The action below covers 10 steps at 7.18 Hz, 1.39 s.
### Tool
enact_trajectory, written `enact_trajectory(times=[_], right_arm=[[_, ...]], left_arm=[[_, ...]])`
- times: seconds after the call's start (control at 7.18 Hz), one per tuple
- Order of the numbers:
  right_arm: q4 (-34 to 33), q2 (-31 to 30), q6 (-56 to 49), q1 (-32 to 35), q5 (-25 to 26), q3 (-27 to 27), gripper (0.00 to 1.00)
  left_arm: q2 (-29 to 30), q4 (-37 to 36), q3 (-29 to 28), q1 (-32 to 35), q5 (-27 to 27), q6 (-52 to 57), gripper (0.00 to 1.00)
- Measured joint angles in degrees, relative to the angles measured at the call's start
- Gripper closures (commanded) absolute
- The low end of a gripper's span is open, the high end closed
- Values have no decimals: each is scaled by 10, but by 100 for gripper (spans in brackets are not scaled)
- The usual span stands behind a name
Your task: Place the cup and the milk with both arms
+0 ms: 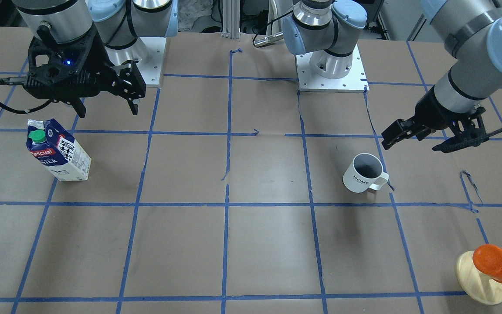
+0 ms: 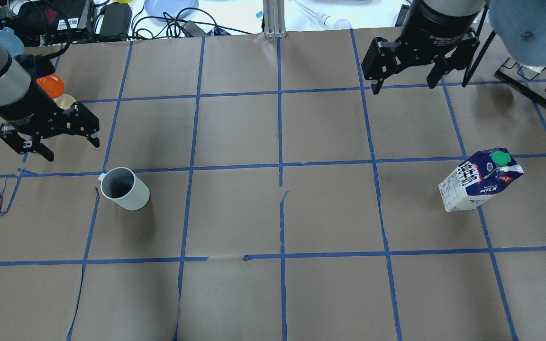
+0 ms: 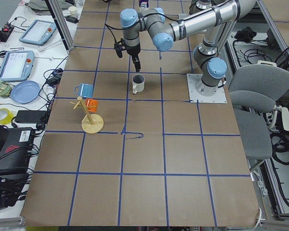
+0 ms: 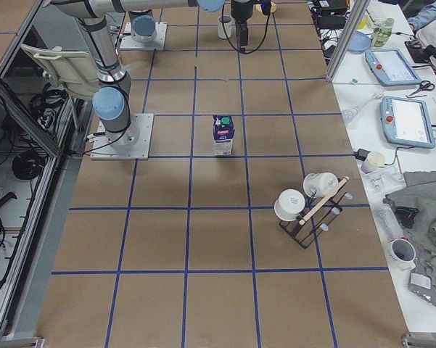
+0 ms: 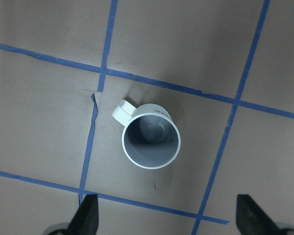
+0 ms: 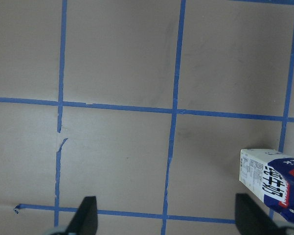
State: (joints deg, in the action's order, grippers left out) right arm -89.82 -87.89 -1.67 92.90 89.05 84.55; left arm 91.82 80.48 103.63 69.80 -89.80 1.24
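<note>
Left pincer (image 2: 73,150), right pincer (image 2: 402,87) gape clear of cup (image 2: 128,194), milk (image 2: 477,182).

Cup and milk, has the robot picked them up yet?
Not yet. Nothing looks done: the cup and the milk both stand untouched on the table. In hand: the left gripper hangs open near the cup, the right gripper open near the milk. To do: grabbing both and placing them.
</note>
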Motion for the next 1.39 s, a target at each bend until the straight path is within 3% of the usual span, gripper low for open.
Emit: enact_trajectory(times=[0.42,1.39], right_arm=[[0,0,-1,0,0,0,0],[-1,0,1,0,0,2,0]], left_arm=[[14,-36,67,-39,-4,-11,0],[97,-103,76,-42,27,-53,0]])
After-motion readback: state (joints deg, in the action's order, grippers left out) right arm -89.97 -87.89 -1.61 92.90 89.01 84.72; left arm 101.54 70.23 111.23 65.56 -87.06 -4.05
